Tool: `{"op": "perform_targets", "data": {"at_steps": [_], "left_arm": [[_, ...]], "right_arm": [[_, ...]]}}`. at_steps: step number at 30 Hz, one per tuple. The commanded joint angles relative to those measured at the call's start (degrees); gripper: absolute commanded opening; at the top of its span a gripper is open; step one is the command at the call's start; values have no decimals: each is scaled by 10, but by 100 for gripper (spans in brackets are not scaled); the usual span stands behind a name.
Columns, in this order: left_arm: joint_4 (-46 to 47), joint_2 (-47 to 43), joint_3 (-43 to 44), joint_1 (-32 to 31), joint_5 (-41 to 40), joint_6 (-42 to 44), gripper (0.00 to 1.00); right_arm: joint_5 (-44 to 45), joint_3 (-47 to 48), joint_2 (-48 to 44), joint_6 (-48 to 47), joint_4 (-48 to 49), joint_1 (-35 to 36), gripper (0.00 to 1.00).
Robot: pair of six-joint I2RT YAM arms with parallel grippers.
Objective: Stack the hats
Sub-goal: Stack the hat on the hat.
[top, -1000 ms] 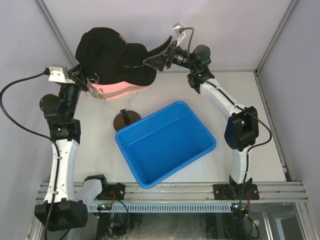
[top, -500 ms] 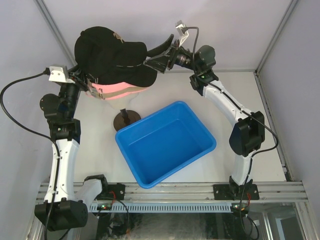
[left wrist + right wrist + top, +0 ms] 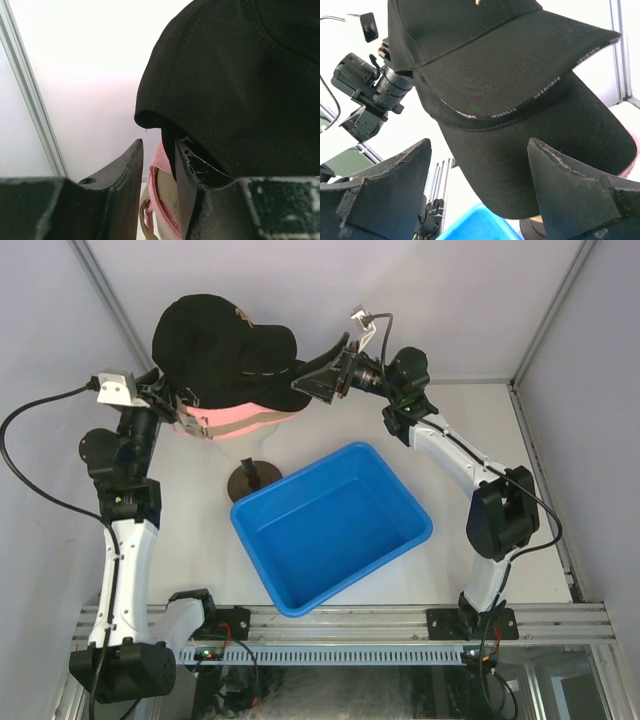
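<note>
Two black caps (image 3: 485, 65) and one pink cap (image 3: 240, 410) make three hats. There is one blue bin (image 3: 330, 530) and one brown stand base (image 3: 252, 478). Two robot arms (image 3: 125, 540) are in view.

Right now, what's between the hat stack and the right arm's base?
The blue bin, empty, lies between the stacked caps and the right arm's base. The top external view shows it.

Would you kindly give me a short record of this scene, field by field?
Stack: black cap on top, second black cap under it, pink cap lower
Support: stand
Bin: blue, in front of the stack
Left gripper: jaws slightly parted at the stack's rear
Right gripper: open wide, facing the brims
</note>
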Motion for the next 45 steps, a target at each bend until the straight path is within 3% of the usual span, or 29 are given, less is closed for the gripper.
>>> {"op": "perform_targets", "data": {"at_steps": [1,5,12,20,30,38,45], "left_arm": [[-4,-11,11,-3,21,10,37],[2,-15,8,-3,22,11,39],[15,-18,5,-3,35,7,40],[28,-22,8,-3,54,2,41],[61,-59,-27,-3,70,-25,42],[61,-62,-39,-3,59,-28,44],[51,-81,-60,-3,6,-23,45]], "right_arm": [[20,-15,-41,-3,10,-12,77],[36,-4,-63,-3,-48,-18,77],[97,84,-81,-3,-230,-7,77],[110,279,17,-3,-334,29,77],[123,456,151,-3,-380,50,77],[128,480,187,-3,-383,49,77],[123,422,162,-3,-363,51,77]]}}
